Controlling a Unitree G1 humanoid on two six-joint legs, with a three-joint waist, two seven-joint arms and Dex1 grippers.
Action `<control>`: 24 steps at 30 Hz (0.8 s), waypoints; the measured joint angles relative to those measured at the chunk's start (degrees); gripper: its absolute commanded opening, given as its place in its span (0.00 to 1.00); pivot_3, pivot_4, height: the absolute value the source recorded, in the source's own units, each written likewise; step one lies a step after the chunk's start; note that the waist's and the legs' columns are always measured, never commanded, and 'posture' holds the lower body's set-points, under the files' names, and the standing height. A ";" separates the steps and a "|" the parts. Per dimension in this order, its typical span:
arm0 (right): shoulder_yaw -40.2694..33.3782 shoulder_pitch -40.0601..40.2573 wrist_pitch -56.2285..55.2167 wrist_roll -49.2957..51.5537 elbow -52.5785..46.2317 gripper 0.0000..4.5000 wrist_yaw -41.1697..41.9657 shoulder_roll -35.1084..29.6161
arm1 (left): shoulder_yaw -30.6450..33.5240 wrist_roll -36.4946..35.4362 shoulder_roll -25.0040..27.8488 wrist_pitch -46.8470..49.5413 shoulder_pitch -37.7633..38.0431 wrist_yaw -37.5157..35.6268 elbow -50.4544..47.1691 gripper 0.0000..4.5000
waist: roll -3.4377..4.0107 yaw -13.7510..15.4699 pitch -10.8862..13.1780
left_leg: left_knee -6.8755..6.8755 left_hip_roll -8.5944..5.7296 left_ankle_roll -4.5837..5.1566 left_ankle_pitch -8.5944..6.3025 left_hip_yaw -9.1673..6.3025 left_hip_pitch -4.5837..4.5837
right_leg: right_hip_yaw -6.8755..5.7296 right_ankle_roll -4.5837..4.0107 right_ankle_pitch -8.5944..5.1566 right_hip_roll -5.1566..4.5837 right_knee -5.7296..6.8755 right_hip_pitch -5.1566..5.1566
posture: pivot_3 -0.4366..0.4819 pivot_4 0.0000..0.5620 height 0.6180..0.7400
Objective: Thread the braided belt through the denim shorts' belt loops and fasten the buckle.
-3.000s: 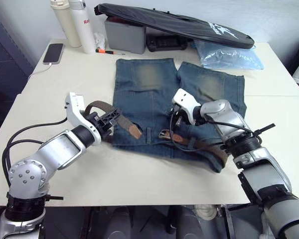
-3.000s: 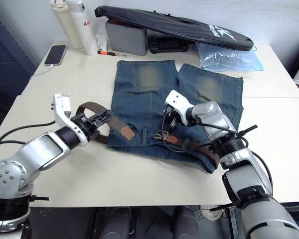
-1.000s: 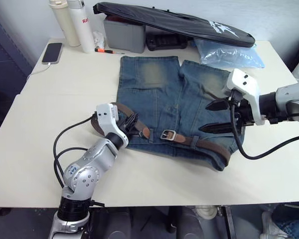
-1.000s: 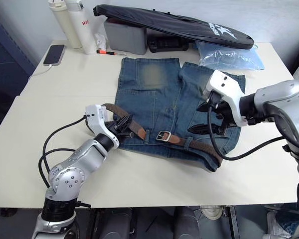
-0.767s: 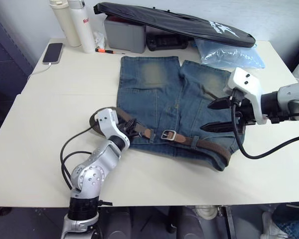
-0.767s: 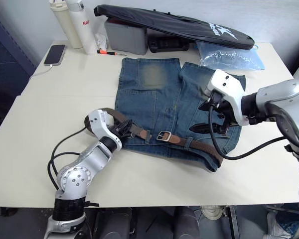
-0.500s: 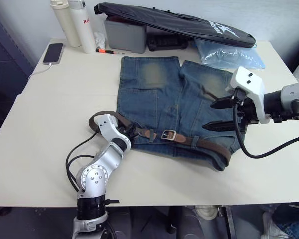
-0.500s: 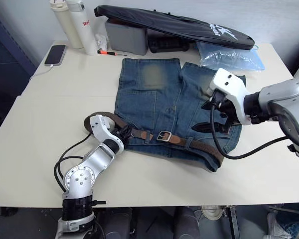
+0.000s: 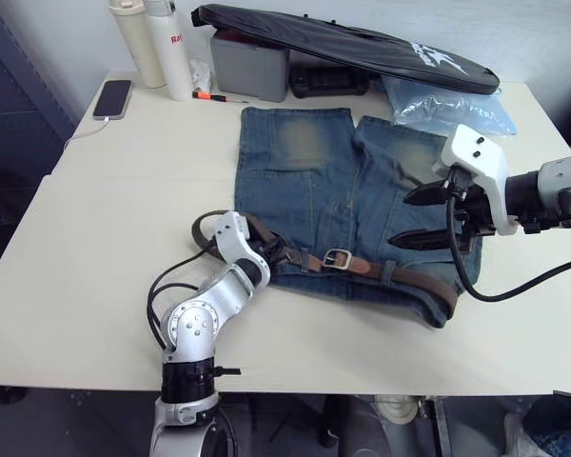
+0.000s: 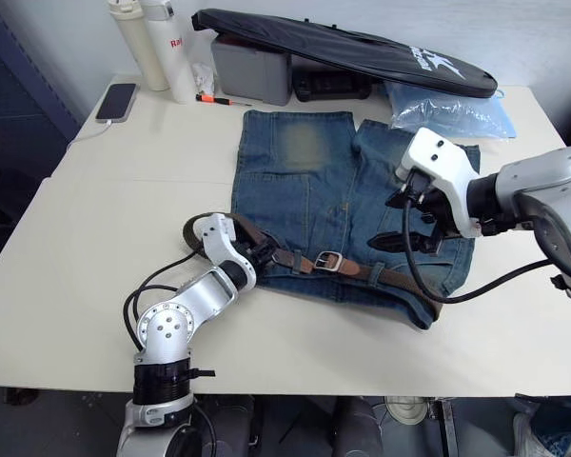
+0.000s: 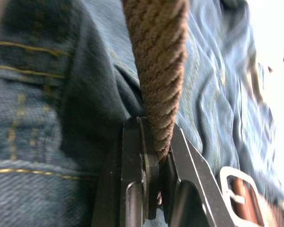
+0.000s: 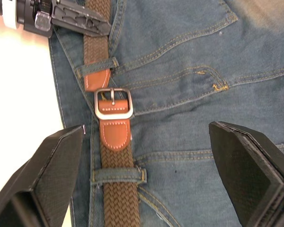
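A: Left gripper (image 11: 156, 156) state?
B: Clamped on the braided belt (image 11: 157, 71), pinching the strap near its tan-tipped free end, low and left of centre in the head views, right at the waistband.

A: Right gripper (image 12: 146, 175)?
B: Wide open, holding nothing, hovering above the denim shorts (image 9: 314, 181) at centre-right of the left eye frame.

A: Task items, where?
B: Shorts flat on the table (image 9: 95, 248), mid-frame. Belt lying along the lower waistband edge, already under a belt loop (image 12: 117, 176) below the buckle (image 12: 113, 104). Tan tip (image 12: 95, 79) poking out of another loop, just short of the buckle, not fastened yet.

A: Step in hand?
B: Probably feeding the tip into the buckle frame.

A: Tips for doing it well?
B: Keep the grip close to the tip so the braid stays stiff. Push flat along the waistband, in line with the buckle. Bring the right gripper down to steady the buckle. Avoid dragging the denim along.
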 measured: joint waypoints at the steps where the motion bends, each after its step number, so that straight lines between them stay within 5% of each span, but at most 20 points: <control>1: 0.01 0.00 -0.12 0.00 0.00 0.99 -0.12 0.07 | -0.04 0.41 0.08 0.60 -0.84 -0.14 -0.08 0.00 | 0.00 -0.01 0.00 | 0.00 0.00 0.00 0.00 0.00 0.00 | 0.00 0.00 0.00 0.00 0.00 0.00 | 0.48 0.27 1.00; 13: 0.03 0.05 -0.25 0.10 0.00 0.99 -1.61 1.44 | -1.49 0.95 1.34 8.86 -2.97 -3.03 -0.85 0.00 | 0.00 -0.10 0.00 | -0.01 0.00 0.00 0.00 0.00 -0.01 | 0.00 0.01 0.00 0.00 0.00 -0.01 | 0.48 0.27 1.00; 14: 0.03 0.06 -0.24 0.12 -0.02 1.00 -1.68 1.72 | -1.59 0.91 1.74 9.95 -2.98 -3.43 -1.30 0.20 | 0.00 -0.13 0.00 | -0.01 0.00 0.00 0.00 0.00 -0.01 | 0.00 0.01 0.00 0.00 0.00 -0.01 | 0.48 0.27 1.00; 22: 0.03 0.15 -0.78 0.28 -0.24 1.00 -1.86 2.54 | 1.16 -4.02 8.60 22.26 -4.29 -9.12 -6.52 0.95 | 0.00 -0.39 0.00 | -0.03 0.01 -0.01 0.00 0.00 0.00 | 0.01 0.00 0.00 0.00 0.05 -0.05 | 0.48 0.27 1.00; 24: 0.03 0.26 -1.38 0.30 -0.38 1.00 -1.73 2.58 | 2.58 -6.17 12.21 26.73 -5.38 -11.44 -8.55 0.98 | 0.00 -0.47 0.00 | -0.03 0.01 -0.01 0.00 0.00 -0.01 | 0.01 0.00 0.00 0.00 0.05 -0.06 | 0.48 0.27 1.00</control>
